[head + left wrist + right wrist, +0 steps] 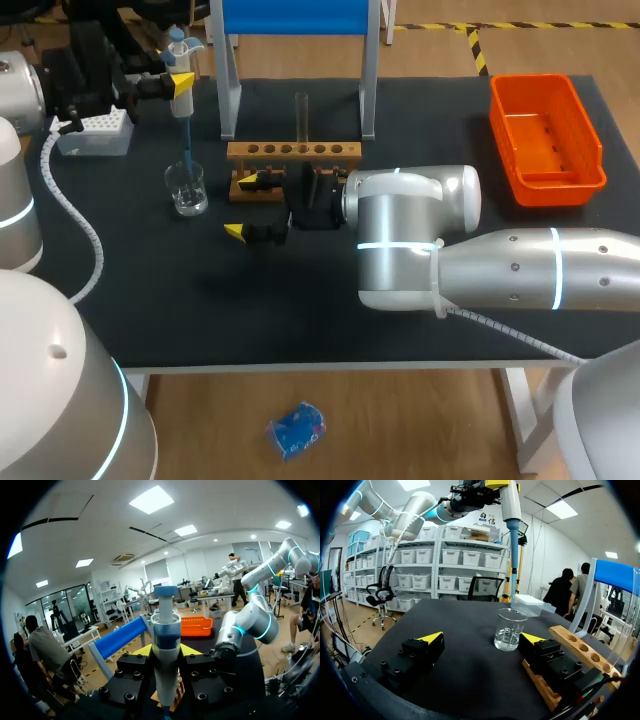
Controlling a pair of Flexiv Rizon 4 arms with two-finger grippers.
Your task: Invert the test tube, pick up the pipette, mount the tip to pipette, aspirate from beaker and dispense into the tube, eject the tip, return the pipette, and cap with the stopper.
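Left claw [183,85] clenched on pipette [179,47] over beaker [187,190], right claw [238,207] released beside rack [293,152]

— Where does the rack [293,152] stand?
— On the table [300,300], near its middle, closer to the far edge. The test tube [301,112] is upright in one hole.
— And the beaker [187,190]?
— Left of the rack, apart from it. The pipette [184,110] hangs over it. The tip box [95,135] is behind it, by the left edge. The tray [560,185] is at the far right corner.

Pipette [166,645] cut off below jaws
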